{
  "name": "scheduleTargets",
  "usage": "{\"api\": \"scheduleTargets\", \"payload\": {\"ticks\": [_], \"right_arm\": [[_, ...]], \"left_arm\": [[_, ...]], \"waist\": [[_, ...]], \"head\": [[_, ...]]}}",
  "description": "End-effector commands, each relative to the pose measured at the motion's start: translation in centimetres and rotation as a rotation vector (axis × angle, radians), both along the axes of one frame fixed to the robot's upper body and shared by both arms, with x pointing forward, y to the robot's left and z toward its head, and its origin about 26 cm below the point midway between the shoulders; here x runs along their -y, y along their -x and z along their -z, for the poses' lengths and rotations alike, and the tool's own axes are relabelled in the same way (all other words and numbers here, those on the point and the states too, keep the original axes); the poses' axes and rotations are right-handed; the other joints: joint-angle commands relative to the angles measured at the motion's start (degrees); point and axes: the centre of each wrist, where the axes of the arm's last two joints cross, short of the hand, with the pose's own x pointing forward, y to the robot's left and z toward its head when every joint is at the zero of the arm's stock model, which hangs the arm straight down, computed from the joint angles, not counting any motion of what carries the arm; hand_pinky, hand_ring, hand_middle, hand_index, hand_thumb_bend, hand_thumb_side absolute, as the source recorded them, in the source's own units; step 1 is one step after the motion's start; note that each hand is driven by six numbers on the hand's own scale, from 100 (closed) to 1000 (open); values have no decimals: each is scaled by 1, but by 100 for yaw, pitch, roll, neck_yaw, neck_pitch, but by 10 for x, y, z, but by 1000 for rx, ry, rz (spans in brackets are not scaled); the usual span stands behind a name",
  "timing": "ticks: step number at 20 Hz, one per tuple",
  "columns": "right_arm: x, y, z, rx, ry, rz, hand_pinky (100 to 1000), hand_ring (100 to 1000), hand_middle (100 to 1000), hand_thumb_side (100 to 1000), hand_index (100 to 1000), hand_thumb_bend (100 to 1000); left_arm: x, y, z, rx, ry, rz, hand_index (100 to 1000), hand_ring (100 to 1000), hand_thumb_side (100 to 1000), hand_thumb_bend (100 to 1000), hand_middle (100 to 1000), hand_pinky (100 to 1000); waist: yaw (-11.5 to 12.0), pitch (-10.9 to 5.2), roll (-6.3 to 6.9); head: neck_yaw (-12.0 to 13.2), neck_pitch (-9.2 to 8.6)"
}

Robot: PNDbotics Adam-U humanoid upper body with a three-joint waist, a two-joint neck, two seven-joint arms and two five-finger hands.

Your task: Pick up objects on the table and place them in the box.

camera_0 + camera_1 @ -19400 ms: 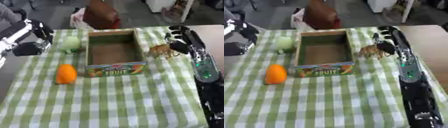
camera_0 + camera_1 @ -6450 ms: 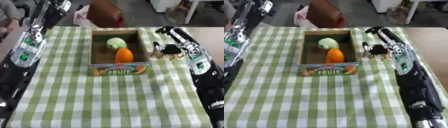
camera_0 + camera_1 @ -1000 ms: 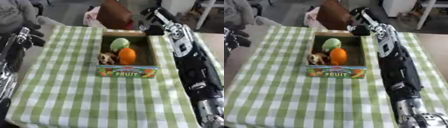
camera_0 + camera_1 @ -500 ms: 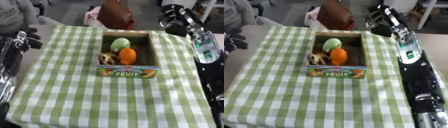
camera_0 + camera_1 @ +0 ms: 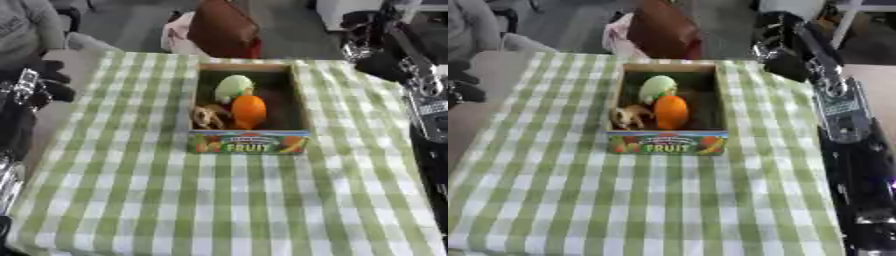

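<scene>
All three objects already sit inside the fruit box [image 5: 248, 143]: a pale green round fruit [image 5: 232, 86] at the far end, an orange [image 5: 248, 110] in the middle touching it, and a small brown toy animal [image 5: 630, 117] against the left wall near the front. Nothing loose shows on the green-checked cloth covering the surface [image 5: 219, 205], so by the look of things the placing step is done and the task is at or near its end. The right robot hand [image 5: 363, 46] is raised beyond the box's far right corner, well apart from it; its fingers seem bunched and no object shows in them, though I cannot tell their pose for sure. The left robot hand [image 5: 39, 85] shows at the left edge, off the cloth, dark and too indistinct to judge. The next move likely calls only for drawing both arms back. Room is generous: the near half of the cloth is open, the box stands toward the far middle, and a brown bag [image 5: 222, 28] sits just past the far edge.
</scene>
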Motion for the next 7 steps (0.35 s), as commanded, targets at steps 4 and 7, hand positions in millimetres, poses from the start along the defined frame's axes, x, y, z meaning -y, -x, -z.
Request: {"api": "scheduleTargets", "payload": {"ticks": [4,7], "right_arm": [[16,7,-12,15,-12,12,622,694,723,398,818,100],[20,9,-7,-9,-23,16,618,690,719,417,815,100]], "left_arm": [[-1,4,-7,42,5,1,718,535,799,100,527,606],[-1,6,-4,38,9,3,715,533,800,100,524,604]], "waist": [[-20,-58,37],[-26,-68,49]], "head": [[-51,-14],[-66,15]]}}
